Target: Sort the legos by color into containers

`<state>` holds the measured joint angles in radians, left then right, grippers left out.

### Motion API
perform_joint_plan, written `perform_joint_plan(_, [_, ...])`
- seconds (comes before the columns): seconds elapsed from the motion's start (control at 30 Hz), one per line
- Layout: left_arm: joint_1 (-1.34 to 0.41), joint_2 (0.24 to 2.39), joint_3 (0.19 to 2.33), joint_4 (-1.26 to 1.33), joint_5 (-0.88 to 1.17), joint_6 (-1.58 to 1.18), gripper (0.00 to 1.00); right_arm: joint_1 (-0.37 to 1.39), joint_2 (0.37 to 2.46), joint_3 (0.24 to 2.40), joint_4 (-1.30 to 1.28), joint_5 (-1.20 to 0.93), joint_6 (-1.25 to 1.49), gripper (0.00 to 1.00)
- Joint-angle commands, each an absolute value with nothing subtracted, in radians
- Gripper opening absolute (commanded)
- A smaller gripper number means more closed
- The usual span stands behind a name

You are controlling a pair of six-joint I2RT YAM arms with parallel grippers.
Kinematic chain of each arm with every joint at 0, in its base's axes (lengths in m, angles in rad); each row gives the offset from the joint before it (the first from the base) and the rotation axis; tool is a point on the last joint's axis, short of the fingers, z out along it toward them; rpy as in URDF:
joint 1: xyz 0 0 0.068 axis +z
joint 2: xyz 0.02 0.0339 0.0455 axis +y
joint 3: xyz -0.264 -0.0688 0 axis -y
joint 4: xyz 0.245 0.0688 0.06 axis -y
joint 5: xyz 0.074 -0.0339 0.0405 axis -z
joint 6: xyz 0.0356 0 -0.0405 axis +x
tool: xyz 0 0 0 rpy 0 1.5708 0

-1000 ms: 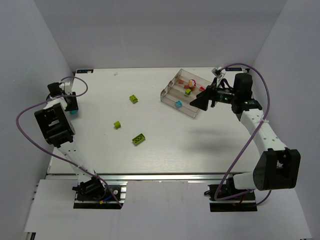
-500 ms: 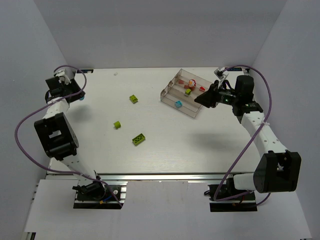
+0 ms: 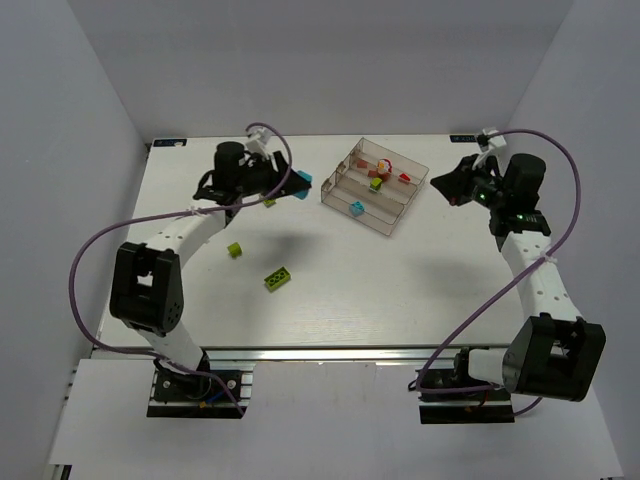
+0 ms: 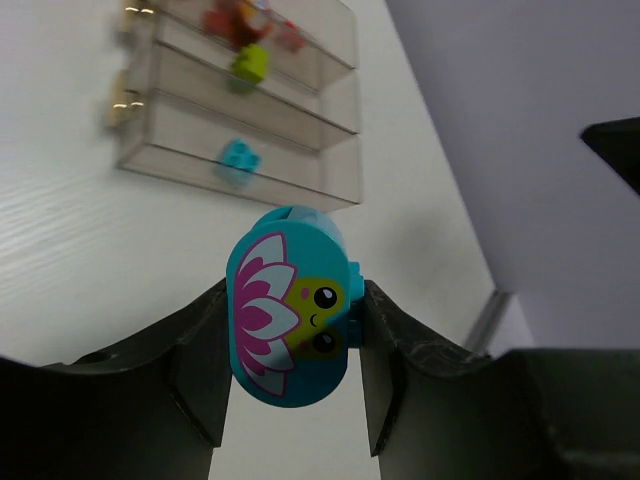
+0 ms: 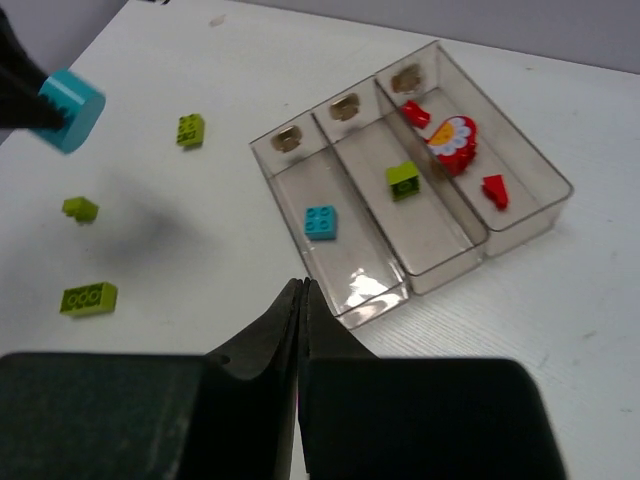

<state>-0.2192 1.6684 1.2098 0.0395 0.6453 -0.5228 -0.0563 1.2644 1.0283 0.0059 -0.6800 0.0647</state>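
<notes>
Lime bricks come first on your side of the table point(image 3: 420, 290). A long lime brick point(image 3: 278, 278) lies nearest the arm bases, loose on the white top. A small lime brick point(image 3: 235, 249) sits a little beyond it to the left. A third lime brick point(image 5: 190, 129) lies farther back, right under your left arm and partly hidden by it from above.

Your left gripper point(image 4: 293, 290) is partway open and clamped on a cyan flower brick point(image 4: 288, 335), which has a pink flower and a little face printed on its rounded end. Both fingers point(image 4: 200, 360) press its sides. It hangs clear of the table just left of the tray point(image 5: 365, 290), with its shadow on the white top below.

Look at the tray next: it is clear plastic with three long compartments. The one nearest the loose bricks holds a plain cyan brick point(image 5: 321, 222). The middle one holds a sorted lime brick point(image 5: 403, 178), and the farthest one holds the red pieces point(image 5: 453, 140).

Your right gripper point(image 5: 301, 290) is off to the right of the tray, above the table. Its fingers are pressed together with nothing between them.
</notes>
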Motion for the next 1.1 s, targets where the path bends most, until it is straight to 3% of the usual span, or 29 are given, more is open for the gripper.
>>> perform_joint_plan(0.0, [-0.313, 1.66, 1.267, 0.128, 0.533, -0.713, 0.0, -0.124, 1.235, 1.008, 0.08, -0.676, 0.13, 0.0])
perform_joint_plan(0.17, [-0.489, 1.785, 1.37, 0.117, 0.272, -0.833, 0.0, -0.167, 1.218, 0.989, 0.098, -0.699, 0.153, 0.0])
perform_joint_plan(0.47, [-0.618, 2.147, 1.796, -0.041, -0.075, -0.913, 0.0, -0.198, 1.218, 0.988, 0.109, -0.735, 0.155, 0.0])
perform_joint_plan(0.73, [-0.663, 2.273, 1.974, -0.143, -0.13, -0.885, 0.0, -0.203, 1.223, 0.991, 0.112, -0.762, 0.161, 0.0])
perform_joint_plan(0.83, [-0.663, 2.29, 1.959, -0.155, -0.136, -0.879, 0.05, -0.203, 1.221, 0.991, 0.112, -0.769, 0.161, 0.01])
perform_joint_plan(1.07, [-0.663, 2.318, 1.963, -0.181, -0.137, -0.876, 0.39, -0.206, 1.226, 0.988, 0.115, -0.787, 0.167, 0.03])
